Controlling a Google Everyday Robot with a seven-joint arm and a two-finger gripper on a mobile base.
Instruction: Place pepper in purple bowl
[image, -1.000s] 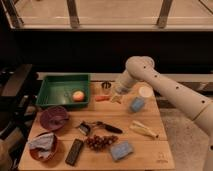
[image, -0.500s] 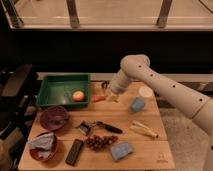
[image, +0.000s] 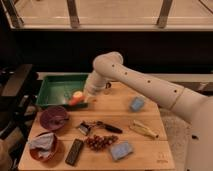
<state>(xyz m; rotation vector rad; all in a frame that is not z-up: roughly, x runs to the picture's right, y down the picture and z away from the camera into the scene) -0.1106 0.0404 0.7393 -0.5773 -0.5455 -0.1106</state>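
- While the front edge of the wooden table (image: 150, 159) shows a dark remote-like block (image: 75, 151), a grape bunch (image: 99, 142) and a blue sponge (image: 121, 149), nothing there matters for this job.
- At the near left, the redder bowl (image: 42, 148) holds a grey cloth.
- Next back, the purple bowl (image: 54, 117) sits open and shallow, an easy target.
- Just beyond, the gripper (image: 82, 99) hovers at the green tray's (image: 55, 90) right edge, its fingers seemingly pinched on the pepper (image: 76, 100), held above the table.
- My read: the pepper is light, fairly firm, waxy and slippery; a mid-body pinch across the narrow width suits it.
- An apple (image: 78, 93) appears to sit in the tray behind.
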